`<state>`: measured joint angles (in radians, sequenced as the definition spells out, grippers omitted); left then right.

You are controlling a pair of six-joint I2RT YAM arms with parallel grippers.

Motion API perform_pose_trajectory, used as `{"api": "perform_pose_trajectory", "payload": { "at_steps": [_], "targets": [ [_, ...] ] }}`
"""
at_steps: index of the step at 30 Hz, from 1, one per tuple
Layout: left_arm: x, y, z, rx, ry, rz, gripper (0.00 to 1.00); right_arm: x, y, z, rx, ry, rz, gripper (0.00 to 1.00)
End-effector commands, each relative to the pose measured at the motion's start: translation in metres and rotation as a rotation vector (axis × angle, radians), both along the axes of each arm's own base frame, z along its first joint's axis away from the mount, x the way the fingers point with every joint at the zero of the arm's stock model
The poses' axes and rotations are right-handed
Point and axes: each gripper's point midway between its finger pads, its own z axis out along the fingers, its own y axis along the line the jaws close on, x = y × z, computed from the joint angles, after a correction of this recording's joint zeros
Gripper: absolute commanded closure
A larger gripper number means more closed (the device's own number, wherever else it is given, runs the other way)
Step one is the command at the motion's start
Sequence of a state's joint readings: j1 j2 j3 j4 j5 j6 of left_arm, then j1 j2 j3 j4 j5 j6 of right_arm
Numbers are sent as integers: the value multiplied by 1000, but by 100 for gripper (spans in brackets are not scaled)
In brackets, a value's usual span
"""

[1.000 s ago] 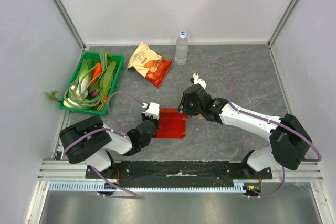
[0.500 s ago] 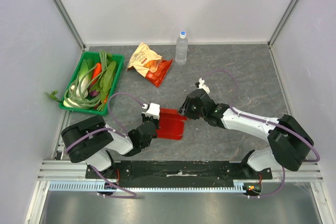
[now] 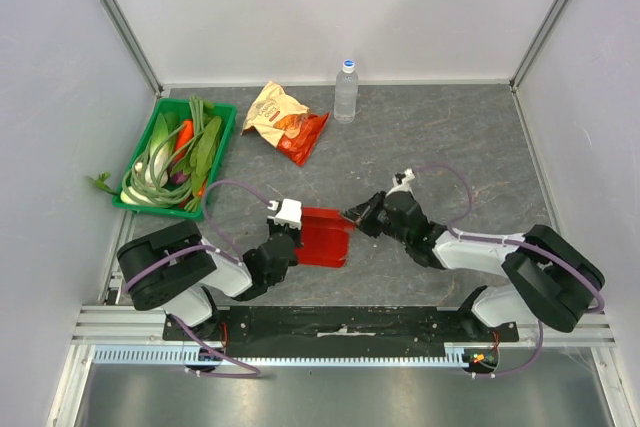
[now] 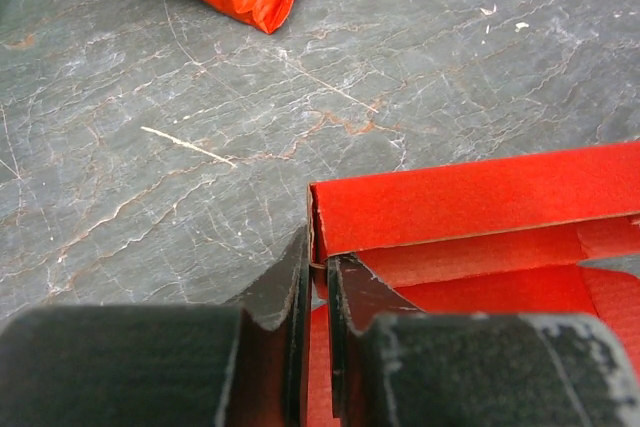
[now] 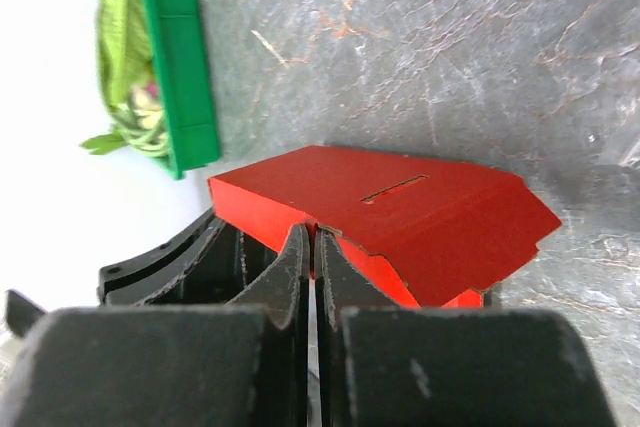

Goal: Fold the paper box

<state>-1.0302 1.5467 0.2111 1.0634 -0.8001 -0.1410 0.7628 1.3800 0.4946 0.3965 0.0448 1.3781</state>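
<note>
The paper box [image 3: 325, 237] sits on the table [image 3: 450, 137], well apart from the snack bag [image 3: 285, 119], on the side toward the arm bases, one panel tilted up. The left gripper [image 4: 318, 272] is pinching its left edge, fingers tight on the cardboard. The right gripper [image 5: 313, 242] nips the opposite edge just as firmly.

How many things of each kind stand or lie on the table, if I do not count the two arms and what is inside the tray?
paper box: 1
snack bag: 1
water bottle: 1
green tray: 1
Total: 4
</note>
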Motion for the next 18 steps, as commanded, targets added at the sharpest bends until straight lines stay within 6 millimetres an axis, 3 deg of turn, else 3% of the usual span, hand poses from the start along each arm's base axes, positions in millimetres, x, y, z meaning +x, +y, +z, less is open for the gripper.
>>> {"api": "perform_pose_trajectory", "payload": {
  "at_steps": [1,2,3,4,5,10,11,12,13,15,16,17,18],
  "targets": [
    [1,-2,17,-106,-45,39,98,5,8,67,420,-163,-31,100],
    [1,-1,17,-109,-44,44,98,8,6,50,431,-131,-33,100],
    [1,-1,17,-118,-42,45,98,7,8,51,468,-127,-17,100],
    [1,0,16,-118,-40,49,98,7,7,83,590,-220,-4,100],
    [1,0,16,-123,-41,49,98,4,7,67,578,-182,-6,100],
    [0,4,18,-129,-43,65,98,4,4,45,462,-174,-1,100],
    [0,4,17,-128,-40,69,98,3,5,47,428,-195,19,95],
    [1,5,17,-130,-41,74,98,1,7,44,390,-193,39,60],
    [1,5,16,-129,-39,81,98,-3,4,15,282,-113,44,47],
    [1,6,15,-128,-34,87,98,-5,-5,17,180,-159,61,31],
    [1,7,15,-125,-33,91,98,-13,-14,-7,71,-97,77,27],
    [1,7,15,-123,-31,95,98,-13,-19,5,22,-161,101,23],
    [1,8,14,-125,-28,97,98,-17,-22,4,-33,-181,139,21]
  ]
}}
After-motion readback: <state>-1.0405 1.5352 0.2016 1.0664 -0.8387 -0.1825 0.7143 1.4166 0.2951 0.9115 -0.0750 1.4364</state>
